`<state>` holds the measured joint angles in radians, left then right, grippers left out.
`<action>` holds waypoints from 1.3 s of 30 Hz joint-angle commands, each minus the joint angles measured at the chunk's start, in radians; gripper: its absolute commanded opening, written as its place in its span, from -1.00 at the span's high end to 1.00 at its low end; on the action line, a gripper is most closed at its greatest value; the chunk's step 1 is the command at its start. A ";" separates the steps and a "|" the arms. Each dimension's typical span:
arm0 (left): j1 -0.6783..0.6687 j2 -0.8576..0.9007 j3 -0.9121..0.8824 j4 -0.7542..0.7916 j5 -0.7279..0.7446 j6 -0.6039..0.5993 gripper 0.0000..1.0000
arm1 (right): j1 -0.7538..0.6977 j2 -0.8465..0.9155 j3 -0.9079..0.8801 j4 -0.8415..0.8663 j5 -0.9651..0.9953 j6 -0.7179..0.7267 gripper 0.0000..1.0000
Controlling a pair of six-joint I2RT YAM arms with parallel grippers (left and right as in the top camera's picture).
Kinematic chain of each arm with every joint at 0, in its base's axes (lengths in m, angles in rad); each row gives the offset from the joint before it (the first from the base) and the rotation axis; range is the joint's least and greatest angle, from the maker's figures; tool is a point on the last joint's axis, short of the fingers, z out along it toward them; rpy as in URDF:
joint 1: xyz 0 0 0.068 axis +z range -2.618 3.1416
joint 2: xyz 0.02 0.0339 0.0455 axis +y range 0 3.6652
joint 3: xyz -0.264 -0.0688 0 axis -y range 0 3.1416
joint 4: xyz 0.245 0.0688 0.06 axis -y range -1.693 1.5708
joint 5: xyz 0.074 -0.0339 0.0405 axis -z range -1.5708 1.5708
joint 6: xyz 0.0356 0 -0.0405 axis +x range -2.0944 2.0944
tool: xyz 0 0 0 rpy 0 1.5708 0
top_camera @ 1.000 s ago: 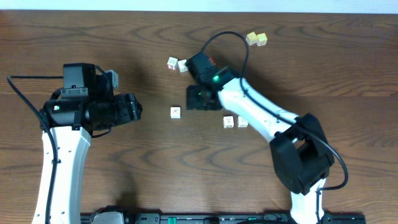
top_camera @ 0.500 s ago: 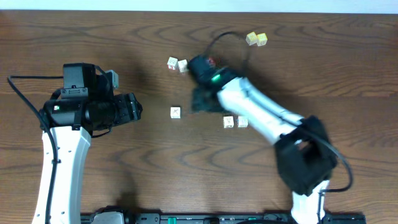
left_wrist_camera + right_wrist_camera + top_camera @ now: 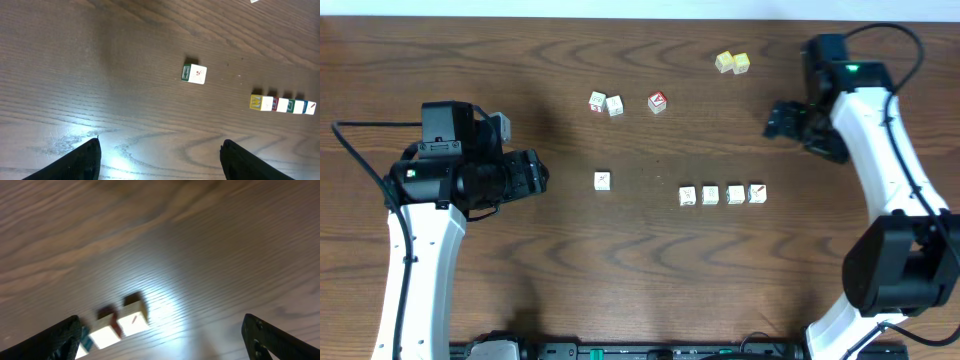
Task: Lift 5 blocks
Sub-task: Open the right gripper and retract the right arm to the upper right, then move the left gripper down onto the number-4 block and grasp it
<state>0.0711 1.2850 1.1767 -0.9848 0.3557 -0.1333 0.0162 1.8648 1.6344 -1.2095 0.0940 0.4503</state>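
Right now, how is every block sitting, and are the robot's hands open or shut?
Row of four blocks: on the table, side by side, unheld.
Lone block: on the table, apart from the rest.
Pair of whitish cubes: on the table, close together.
Red-faced cube: on the table, alone.
Yellow cubes: on the table, side by side.
Left gripper: open, empty.
Right gripper: open, empty.

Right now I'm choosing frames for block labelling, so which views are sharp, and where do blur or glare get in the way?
Overhead: sharp and evenly lit, the blocks easy to pick out. Left wrist: in focus, with a bright glare patch on the table near the bottom edge, clear of the blocks. Right wrist: blurred, wood grain smeared, and glare washes out the blocks in view.
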 commanded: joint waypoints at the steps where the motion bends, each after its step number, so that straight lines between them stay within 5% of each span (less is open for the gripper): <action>1: 0.005 0.002 0.021 -0.001 -0.008 0.006 -0.53 | -0.082 0.001 0.005 0.010 0.002 -0.093 -0.99; 4: 0.005 0.002 0.021 0.019 -0.009 0.005 -0.53 | -0.135 0.001 0.005 0.010 -0.072 -0.128 -0.97; 6: 0.005 0.002 0.021 0.033 -0.010 0.005 -0.53 | -0.161 0.001 -0.001 0.011 -0.159 -0.196 -0.72; 8: 0.005 0.002 0.021 0.032 -0.009 0.005 -0.53 | -0.180 0.001 -0.013 0.011 -0.220 -0.249 -0.19; 11: 0.004 0.002 0.021 0.059 0.001 -0.045 -0.53 | -0.195 0.001 -0.046 0.018 -0.234 -0.257 0.88; 12: 0.004 0.002 0.021 0.066 0.002 -0.065 -0.53 | -0.196 0.001 -0.057 0.019 -0.234 -0.257 0.97; 26: 0.004 0.002 0.021 0.053 0.029 -0.214 -0.53 | -0.196 0.001 -0.244 0.144 -0.230 -0.226 0.97; 39: -0.100 0.214 0.018 0.190 -0.003 -0.265 0.59 | -0.166 0.001 -0.244 0.143 -0.234 -0.181 0.79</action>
<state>-0.0040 1.4311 1.1770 -0.8177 0.3626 -0.3943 -0.1696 1.8652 1.3926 -1.0672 -0.1345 0.2436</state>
